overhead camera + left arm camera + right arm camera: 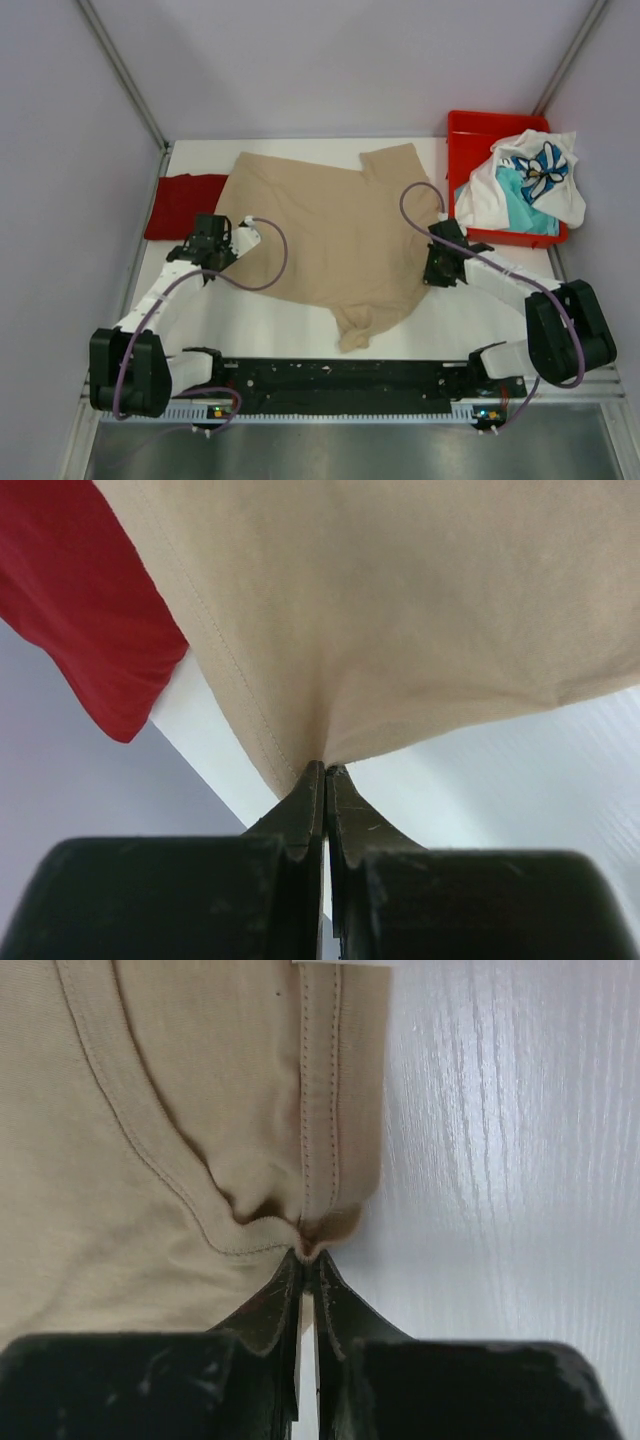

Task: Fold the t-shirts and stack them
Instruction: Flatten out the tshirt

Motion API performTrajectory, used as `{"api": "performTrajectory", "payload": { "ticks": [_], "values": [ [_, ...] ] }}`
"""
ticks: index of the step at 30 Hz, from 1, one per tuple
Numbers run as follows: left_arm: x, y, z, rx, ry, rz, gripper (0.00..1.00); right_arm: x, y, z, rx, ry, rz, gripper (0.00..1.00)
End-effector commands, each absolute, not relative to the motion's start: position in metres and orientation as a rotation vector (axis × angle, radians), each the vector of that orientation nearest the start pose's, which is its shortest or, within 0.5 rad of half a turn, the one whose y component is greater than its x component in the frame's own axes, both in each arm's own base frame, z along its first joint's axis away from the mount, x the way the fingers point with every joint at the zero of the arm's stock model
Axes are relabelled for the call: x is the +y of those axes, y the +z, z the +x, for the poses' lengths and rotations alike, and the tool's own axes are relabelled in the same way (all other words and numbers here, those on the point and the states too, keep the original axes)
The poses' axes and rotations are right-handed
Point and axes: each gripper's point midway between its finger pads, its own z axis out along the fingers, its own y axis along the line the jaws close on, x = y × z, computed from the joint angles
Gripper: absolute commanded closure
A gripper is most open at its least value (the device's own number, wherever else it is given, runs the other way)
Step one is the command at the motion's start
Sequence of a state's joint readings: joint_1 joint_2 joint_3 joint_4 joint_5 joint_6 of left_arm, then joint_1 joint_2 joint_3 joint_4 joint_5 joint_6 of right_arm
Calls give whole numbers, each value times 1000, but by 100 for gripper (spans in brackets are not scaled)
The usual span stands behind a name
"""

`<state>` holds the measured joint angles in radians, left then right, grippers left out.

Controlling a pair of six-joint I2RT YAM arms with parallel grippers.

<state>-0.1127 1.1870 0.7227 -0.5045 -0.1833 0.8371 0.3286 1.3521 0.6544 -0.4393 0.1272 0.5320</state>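
Observation:
The tan t-shirt [325, 235] lies spread across the middle of the white table, one sleeve hanging toward the front. My left gripper [222, 243] is shut on its left edge; in the left wrist view the closed tips [326, 770] pinch the tan cloth [400, 610] at its hem. My right gripper [437, 258] is shut on the shirt's right edge; in the right wrist view the tips [306, 1257] pinch a bunched seam of the tan cloth [150, 1160]. The dark red t-shirt [186, 205] lies folded at the far left, also in the left wrist view [90, 610].
A red plastic bin [470, 135] stands at the back right, holding the white t-shirt with blue print [540, 175] and the teal t-shirt [520, 205]. Grey walls close in on both sides. The black arm rail [340, 375] runs along the near edge.

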Motion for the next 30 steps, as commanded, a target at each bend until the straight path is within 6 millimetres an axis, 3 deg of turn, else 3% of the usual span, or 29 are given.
{"api": "performTrajectory", "payload": {
  "ticks": [1, 7, 10, 13, 14, 16, 17, 20, 22, 23, 24, 28, 30],
  "values": [
    [22, 92, 275, 2343, 424, 1145, 100, 82, 27, 276, 2584, 140, 362, 100],
    [6, 91, 243, 2404, 233, 1241, 100, 46, 73, 329, 2435, 123, 400, 100],
    [-6, 82, 221, 2419, 105, 1311, 100, 52, 81, 347, 2451, 136, 299, 100],
    [-5, 75, 214, 2432, 95, 1320, 100, 50, 83, 359, 2481, 92, 249, 100],
    [-4, 73, 214, 2434, 106, 1317, 100, 47, 81, 359, 2497, 64, 244, 95],
    [2, 72, 218, 2429, 162, 1299, 100, 44, 90, 361, 2508, 36, 214, 75],
    [4, 73, 220, 2427, 180, 1293, 100, 45, 95, 357, 2520, 38, 198, 60],
    [5, 75, 226, 2418, 203, 1279, 100, 44, 111, 337, 2535, -16, 163, 40],
    [2, 77, 228, 2408, 188, 1270, 100, 50, 121, 311, 2550, -69, 114, 39],
    [1, 78, 228, 2407, 180, 1264, 100, 54, 120, 295, 2576, -82, 98, 31],
    [0, 78, 228, 2405, 174, 1262, 100, 62, 120, 280, 2590, -72, 78, 31],
    [-1, 77, 227, 2403, 168, 1247, 100, 109, 90, 207, 2729, 96, 57, 26],
    [0, 78, 227, 2400, 177, 1243, 100, 119, 75, 176, 2796, 98, 45, 27]
  ]
}}
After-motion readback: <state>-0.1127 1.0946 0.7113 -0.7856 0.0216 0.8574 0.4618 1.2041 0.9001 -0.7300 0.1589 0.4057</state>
